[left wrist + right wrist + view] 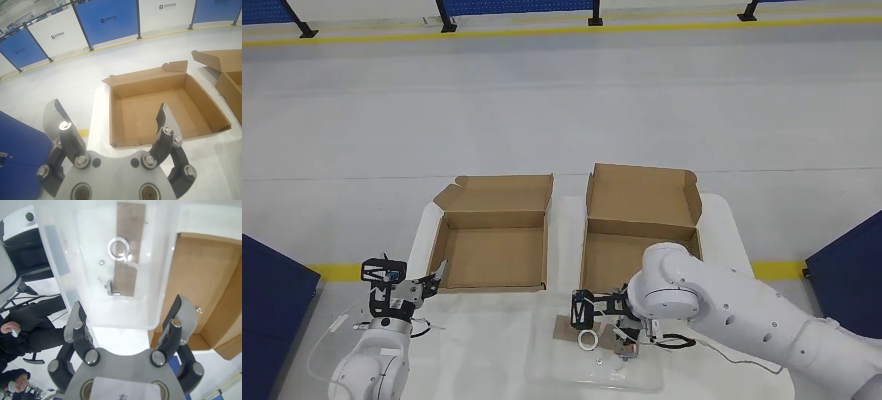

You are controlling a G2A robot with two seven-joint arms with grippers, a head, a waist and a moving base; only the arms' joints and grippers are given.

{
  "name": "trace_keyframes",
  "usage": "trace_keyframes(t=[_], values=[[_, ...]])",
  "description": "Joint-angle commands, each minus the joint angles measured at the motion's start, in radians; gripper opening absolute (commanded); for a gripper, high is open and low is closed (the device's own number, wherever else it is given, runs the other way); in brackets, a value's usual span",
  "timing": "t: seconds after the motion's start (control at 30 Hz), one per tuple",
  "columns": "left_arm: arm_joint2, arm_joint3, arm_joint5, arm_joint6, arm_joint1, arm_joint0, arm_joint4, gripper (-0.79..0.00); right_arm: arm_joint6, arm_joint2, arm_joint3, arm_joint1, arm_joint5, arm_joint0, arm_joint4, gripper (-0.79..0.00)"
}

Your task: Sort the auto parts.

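Observation:
A clear plastic tray [160, 306] holds a white ring [118, 248], a metal L-shaped bracket [111, 289] and a small bolt [101, 262]. My right gripper [128, 311] hangs open above the tray's near end, holding nothing. In the top view that right gripper [587, 310] sits up and to the right of the white ring [589, 340]. One small metal part [198, 309] lies in the right cardboard box [204, 275]. My left gripper [109, 106] is open and holds nothing, to the left of the empty left cardboard box [160, 109], at the table's left edge.
Both boxes, the left box [492, 245] and the right box [642, 215], stand side by side at the back of the white table with lids folded back. A brown cardboard strip [128, 256] lies under the tray. Blue barriers flank the table.

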Motion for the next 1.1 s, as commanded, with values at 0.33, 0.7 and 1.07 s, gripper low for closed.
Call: trace_keyframes(t=[0.33, 0.7, 1.07], values=[[0.000, 0.000, 0.000, 0.000, 0.000, 0.000, 0.000, 0.000, 0.015, -0.051, 0.016, -0.023, 0.053, -0.057, -0.037, 0.000], [0.000, 0.000, 0.000, 0.000, 0.000, 0.000, 0.000, 0.000, -0.009, -0.063, 0.073, -0.040, 0.041, -0.064, -0.043, 0.000], [0.000, 0.000, 0.000, 0.000, 0.000, 0.000, 0.000, 0.000, 0.039, -0.104, 0.072, -0.061, 0.168, -0.092, -0.205, 0.000]])
